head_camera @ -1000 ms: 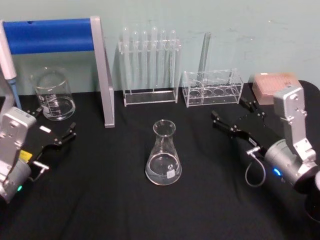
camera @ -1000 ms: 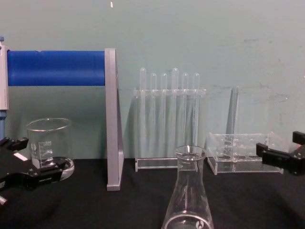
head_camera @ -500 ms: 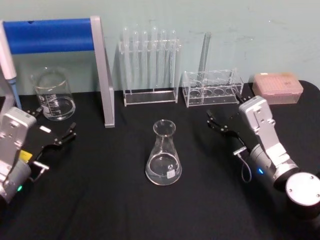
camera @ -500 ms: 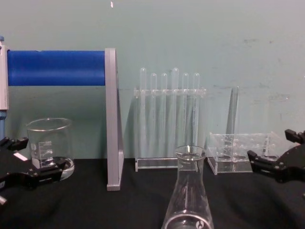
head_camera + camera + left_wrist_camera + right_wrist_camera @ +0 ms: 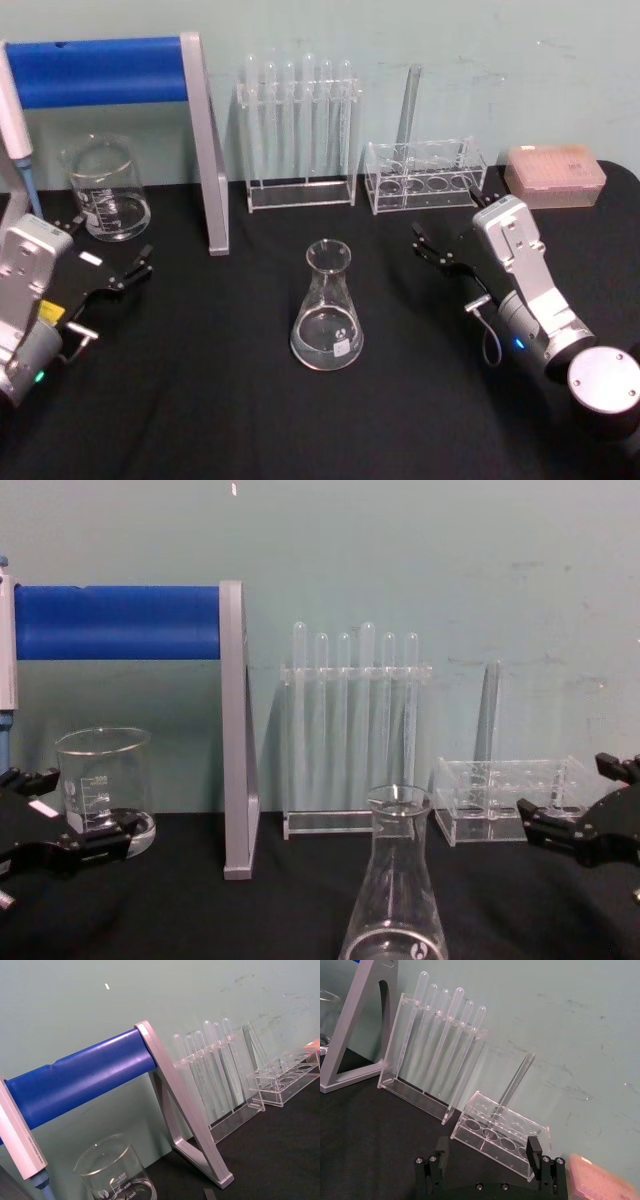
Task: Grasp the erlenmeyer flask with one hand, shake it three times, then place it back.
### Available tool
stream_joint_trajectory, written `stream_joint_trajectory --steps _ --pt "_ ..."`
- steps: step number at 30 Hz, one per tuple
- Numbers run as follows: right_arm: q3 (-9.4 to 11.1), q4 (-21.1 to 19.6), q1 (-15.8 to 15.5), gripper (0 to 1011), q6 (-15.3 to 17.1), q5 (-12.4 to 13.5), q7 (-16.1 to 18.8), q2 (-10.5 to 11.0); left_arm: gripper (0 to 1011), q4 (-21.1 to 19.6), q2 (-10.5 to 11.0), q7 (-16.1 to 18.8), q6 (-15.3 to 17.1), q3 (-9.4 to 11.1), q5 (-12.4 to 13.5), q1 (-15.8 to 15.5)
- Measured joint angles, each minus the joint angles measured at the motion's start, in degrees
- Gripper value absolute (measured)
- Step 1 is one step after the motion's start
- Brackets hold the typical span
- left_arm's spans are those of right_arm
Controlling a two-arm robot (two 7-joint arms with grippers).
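left gripper [image 5: 112,262] sits at lower left of head view over the black bench [image 5: 200,400], fingers spread, nothing in them, idle; beaker [image 5: 105,188] stands just behind it at upper left, so any stray swing there could clip the glass. erlenmeyer flask [image 5: 327,308] stands upright at frame centre, untouched, well apart from both grippers; in chest view its neck [image 5: 399,850] rises at bottom centre. test tube rack [image 5: 300,135] is behind it, small clear rack [image 5: 425,175] with one tall tube to the right of that. right gripper [image 5: 445,240] at centre right, jaws wide open, empty, pointing past the flask toward the racks behind, near the small rack. risks, as I judge: approach too low or fast knocks the flask over; pinching the smooth sloped cone rather than the neck lets it slip or squirt out in the shake; a wide shake could hit the racks behind; a crooked put-down tips it
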Motion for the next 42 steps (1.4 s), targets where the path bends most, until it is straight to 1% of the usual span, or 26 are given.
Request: stream_joint_trajectory --steps 42 --pt "-0.1 -0.1 0.0 1000 0.0 0.3 0.0 0.1 1001 0.0 0.0 0.0 0.0 0.0 0.0 0.0"
